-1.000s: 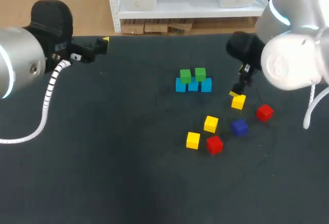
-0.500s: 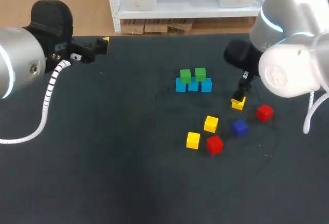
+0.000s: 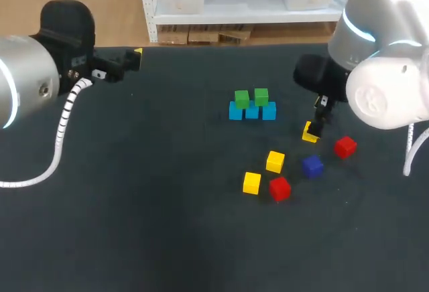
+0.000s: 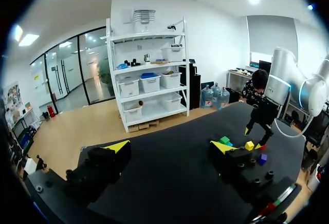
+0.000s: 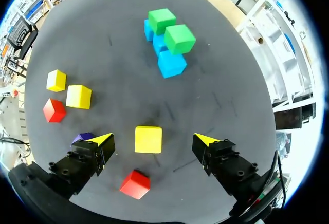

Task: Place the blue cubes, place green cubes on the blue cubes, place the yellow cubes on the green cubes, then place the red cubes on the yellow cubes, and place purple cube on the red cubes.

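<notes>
- Blue plastic cubes, 3 in a row, are the landmark; far to their left the left gripper hangs wide open, holding nothing.
- 2 green plastic cubes sit on that row, so I judge the yellow layer is the step in hand.
- Right of the row, nearer the robot, the right gripper stands open astride a yellow plastic cube on the black table, touching neither side.
- Next move, likely: close, lift, set it on the greens.

A dark, matte table fills the lower view.
</notes>
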